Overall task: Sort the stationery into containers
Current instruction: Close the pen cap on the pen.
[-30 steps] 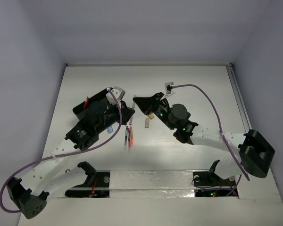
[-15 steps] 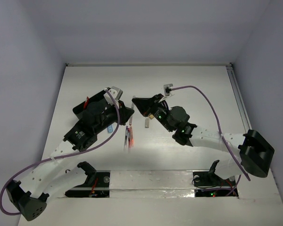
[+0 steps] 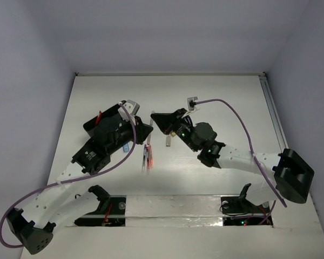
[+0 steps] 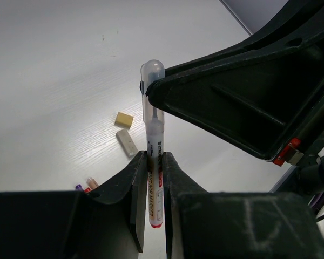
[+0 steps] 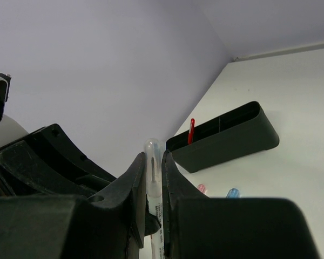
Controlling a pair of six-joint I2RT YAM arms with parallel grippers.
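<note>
Pen (image 4: 155, 141) in left jaws, axis across them, cap pointing fwd.

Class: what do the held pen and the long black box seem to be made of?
The pen: likely plastic, with a see-through glossy cap and a white printed barrel. The black box: probably matte moulded plastic, with smooth rounded corners and a dull sheen.

White table (image 3: 227, 97), matte, with faint plank lines; pale lavender walls (image 3: 167, 32) enclose it on the left, far and right sides; thin metal rail (image 3: 274, 116) runs along the right edge.
</note>
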